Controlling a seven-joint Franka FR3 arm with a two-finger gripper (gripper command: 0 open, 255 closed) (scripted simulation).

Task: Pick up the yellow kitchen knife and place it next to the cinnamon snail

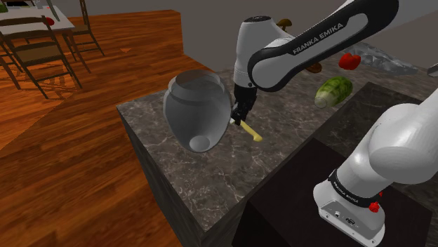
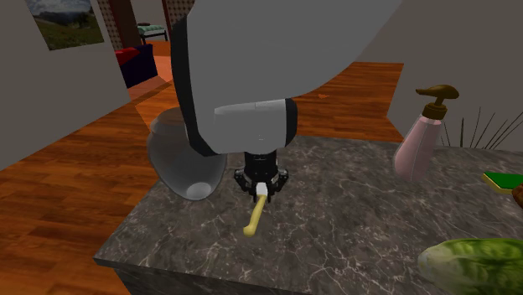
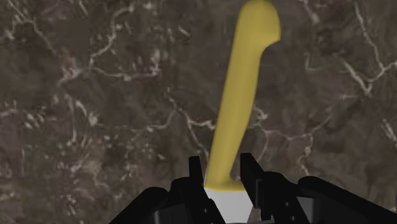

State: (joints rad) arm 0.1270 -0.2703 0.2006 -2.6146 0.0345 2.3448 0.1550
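The yellow kitchen knife (image 3: 245,95) sits right in my claw (image 3: 222,173). It has a smooth, plain yellow handle with a gentle curve that swells into a rounded butt at the far end. At the near end it gives way to a white blade just where my two black fingers (image 3: 196,170) press in on it from either side. So my claw is closed on the knife at the joint of handle and blade. The handle points away from me, over the dark, pale-veined marble countertop (image 3: 95,114). In the second exterior view the knife (image 2: 255,219) slopes down from my claw (image 2: 261,191) with its butt low at the stone, and I cannot tell whether it touches. In the shoulder view the knife (image 1: 251,132) shows as a short yellow stick below my claw (image 1: 240,118), near the middle of the countertop (image 1: 210,175). Just beside it, on that view's left, a big grey jar (image 1: 198,109) stands upright. Farther along the counter are a green lettuce (image 1: 333,91) and a red pepper (image 1: 349,61), well apart from the knife. The second exterior view also shows a pink soap dispenser (image 2: 419,142) with a brown pump standing upright. Beyond the counter there is wooden floor (image 1: 84,161) and some dining chairs (image 1: 38,59).
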